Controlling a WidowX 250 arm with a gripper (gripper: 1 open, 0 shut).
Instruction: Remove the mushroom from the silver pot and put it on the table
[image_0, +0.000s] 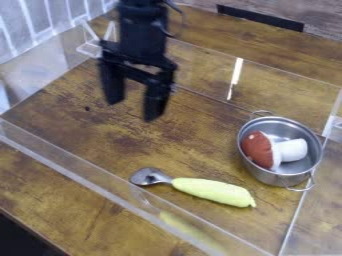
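We see a dark brown wood-plank tabletop (94, 140) with pronounced grain, enclosed by clear acrylic walls (80, 175) that run along the near edge, the right side and the rear.

Nearest to us, just behind the front wall, lies a spoon (194, 186) with a yellow plastic handle and a small metal bowl pointing left. It rests flat on the planks, apart from everything else.

To the right and slightly farther back stands the silver pot (278, 172), a small round container of shiny metal with straight sides and a thin wire-like side handle. It sits close to the right acrylic wall. Inside it we find the mushroom (274, 149), lying on its side: a reddish-brown rounded cap toward the left and a stubby white stem toward the right. It fills much of the pot's interior and has a smooth, matte surface.

Between the pot and the left side, we note a broad stretch of bare planks.

Farther back, over the left-centre of the tabletop, hangs the gripper (138, 98), black and pointing downward. Its two fingers are spread wide with nothing between them. It is well apart from the pot. The picture is slightly blurred around it.
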